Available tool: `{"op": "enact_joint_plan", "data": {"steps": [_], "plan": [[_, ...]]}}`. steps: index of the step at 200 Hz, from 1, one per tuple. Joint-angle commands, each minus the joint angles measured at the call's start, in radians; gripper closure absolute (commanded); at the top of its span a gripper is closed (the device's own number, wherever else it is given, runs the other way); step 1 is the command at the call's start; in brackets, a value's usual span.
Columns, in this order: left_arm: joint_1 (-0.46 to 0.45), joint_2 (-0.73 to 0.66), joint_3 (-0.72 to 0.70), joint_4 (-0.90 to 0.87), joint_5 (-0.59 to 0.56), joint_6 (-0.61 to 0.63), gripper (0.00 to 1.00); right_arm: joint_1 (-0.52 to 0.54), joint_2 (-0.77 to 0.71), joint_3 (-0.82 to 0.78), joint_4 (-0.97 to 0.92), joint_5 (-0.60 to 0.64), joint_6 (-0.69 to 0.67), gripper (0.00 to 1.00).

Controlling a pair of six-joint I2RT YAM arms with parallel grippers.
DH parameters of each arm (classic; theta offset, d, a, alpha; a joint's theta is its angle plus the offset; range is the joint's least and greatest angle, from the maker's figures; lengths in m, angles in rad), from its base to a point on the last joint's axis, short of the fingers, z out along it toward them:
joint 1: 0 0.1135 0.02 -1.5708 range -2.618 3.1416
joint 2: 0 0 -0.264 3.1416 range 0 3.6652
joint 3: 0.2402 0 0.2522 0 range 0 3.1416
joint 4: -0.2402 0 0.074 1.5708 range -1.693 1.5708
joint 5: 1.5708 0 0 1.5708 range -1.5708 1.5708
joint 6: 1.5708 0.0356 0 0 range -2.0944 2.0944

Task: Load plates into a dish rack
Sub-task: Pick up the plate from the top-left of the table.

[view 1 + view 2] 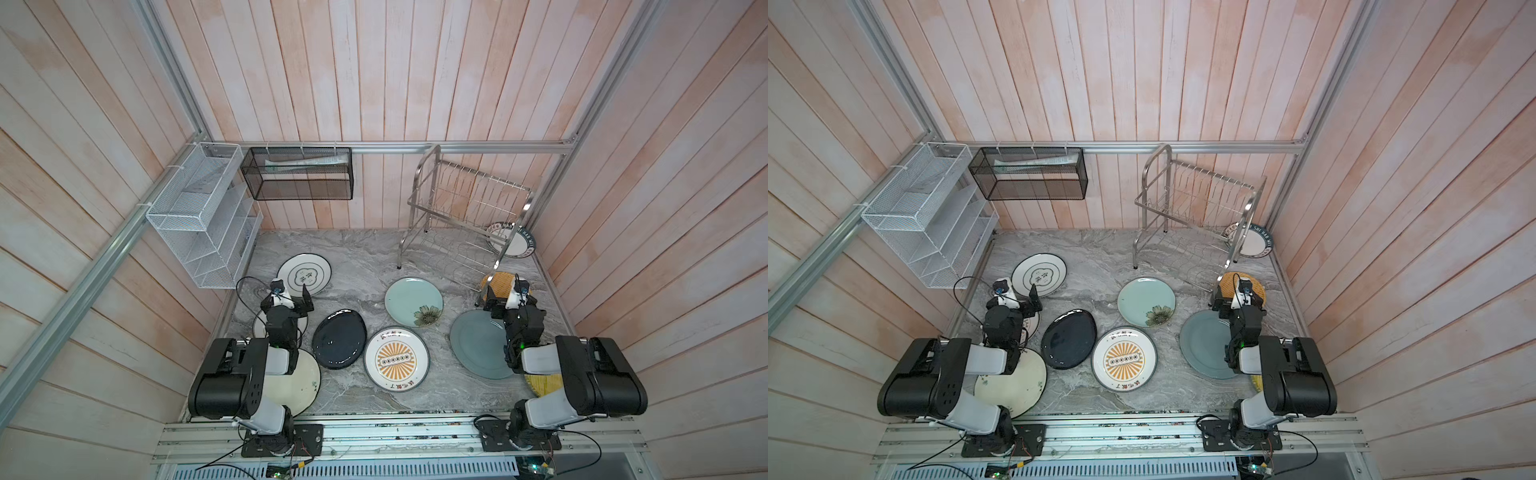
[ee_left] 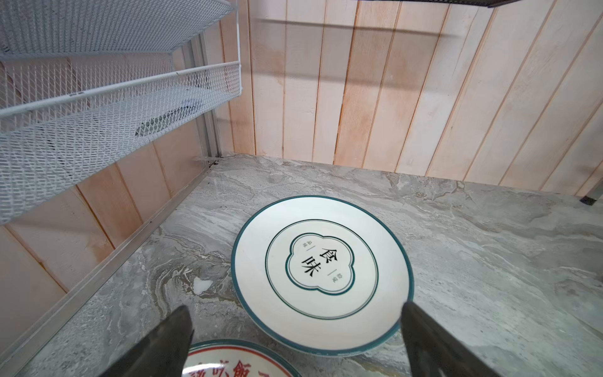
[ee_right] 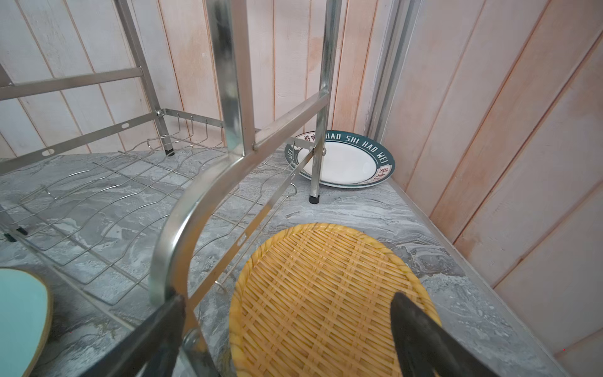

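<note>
Plates point(image 1: 396, 359) lie flat on the tabletop point(image 1: 357, 266) by the rack point(image 1: 465, 208).
Left gripper point(image 2: 295, 310), right gripper point(image 3: 287, 298): both spread wide, gripping nothing.

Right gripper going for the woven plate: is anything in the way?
Nothing lies between the open right gripper and the woven plate under it. The curved leg of the dish rack stands close beside one finger, at the plate's edge.
</note>
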Motion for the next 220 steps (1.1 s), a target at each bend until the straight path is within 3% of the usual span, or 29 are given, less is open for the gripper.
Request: {"op": "enact_joint_plan", "data": {"steps": [1, 220], "plan": [[0.004, 0.004, 0.002, -0.003, 0.017, 0.009, 0.0, -0.002, 0.01, 0.011, -0.013, -0.014, -0.001, 0.02], [0.01, -0.002, -0.008, 0.009, 0.026, 0.006, 0.0, -0.024, 0.007, 0.006, 0.0, -0.044, 0.017, 0.02]]}}
